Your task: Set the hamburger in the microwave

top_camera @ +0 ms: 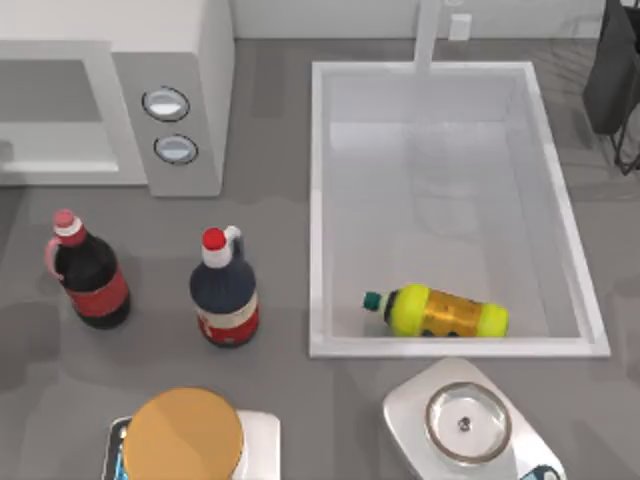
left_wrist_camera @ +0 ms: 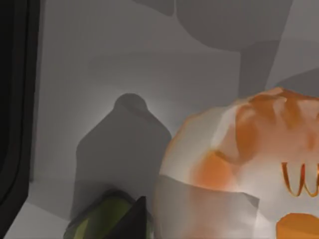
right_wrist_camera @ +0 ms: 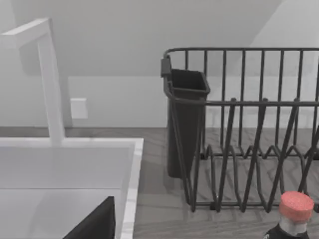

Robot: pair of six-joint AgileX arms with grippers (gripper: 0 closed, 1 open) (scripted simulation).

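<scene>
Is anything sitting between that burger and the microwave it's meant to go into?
Can't tell. Two dark bottles, one with a pink cap and one with a red cap, stand near the microwave at the far left, but the hamburger is outside the top view.

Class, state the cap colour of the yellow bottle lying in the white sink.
Dark green cap, clearest in the top view.

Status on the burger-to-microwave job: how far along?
Barely started. Done: nothing visible; the white-and-orange hamburger is by the left gripper, outside the white-and-grey microwave with two dials at the far left. In hand: the left wrist view shows the bun close up, so the left arm seems to be near it. Left: grasp, carry, place inside.
</scene>
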